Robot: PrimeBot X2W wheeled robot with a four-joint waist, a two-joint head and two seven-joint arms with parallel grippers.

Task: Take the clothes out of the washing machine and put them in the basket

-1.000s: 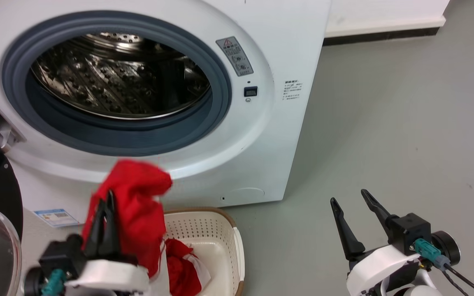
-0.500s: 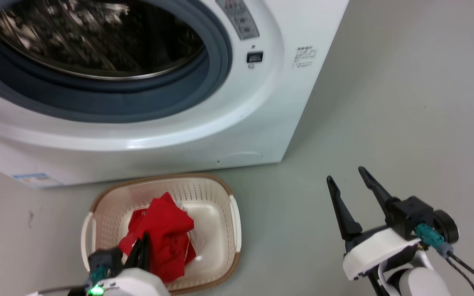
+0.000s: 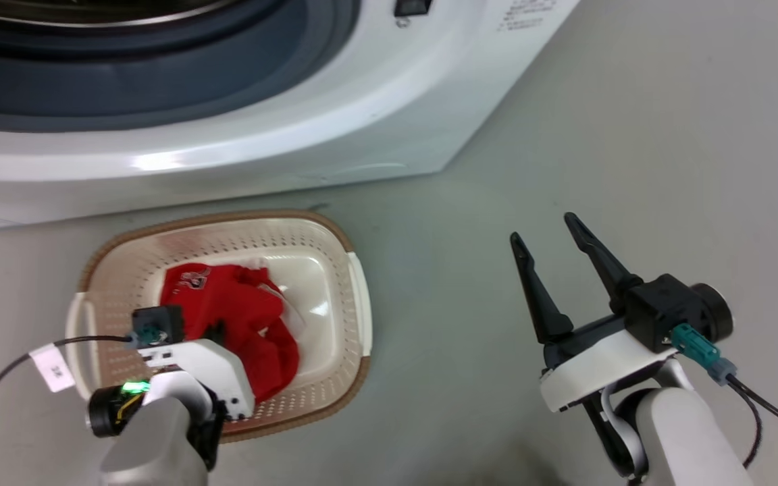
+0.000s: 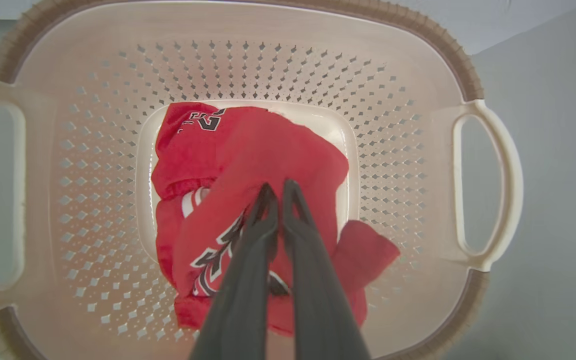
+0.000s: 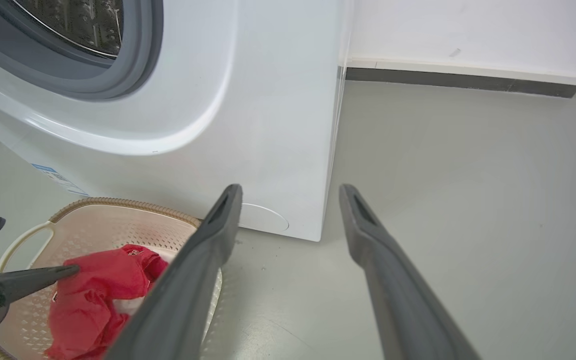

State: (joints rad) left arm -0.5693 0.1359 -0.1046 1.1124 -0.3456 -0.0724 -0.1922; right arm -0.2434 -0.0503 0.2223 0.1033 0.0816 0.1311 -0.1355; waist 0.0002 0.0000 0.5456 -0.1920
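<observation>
- Lying heaped in the basket (image 3: 352,283), the clothes (image 3: 227,314) are bright red, soft and crumpled, with white trim and white-and-black lettering on the folds.
- The heap covers most of the basket's flat base and spills toward the wall nearest the robot.
- The basket is cream, perforated and brown-rimmed, and it stands on the grey floor (image 3: 632,135) just in front of the white washing machine (image 3: 362,115).
- The left gripper (image 4: 278,186) reaches down into the basket, its two dark fingers pressed together with red fabric pinched at their tips.
- The right gripper (image 3: 541,227) hovers over the floor, well apart from the basket's right end, with its fingers spread wide and nothing between them.
- A second ago the left gripper held a red garment up in front of the machine, above the basket; now that garment is down on the heap.
- The head camera has tipped downward since then, so the grey porthole sits at the top edge.
- The right gripper's spread is unchanged.
</observation>
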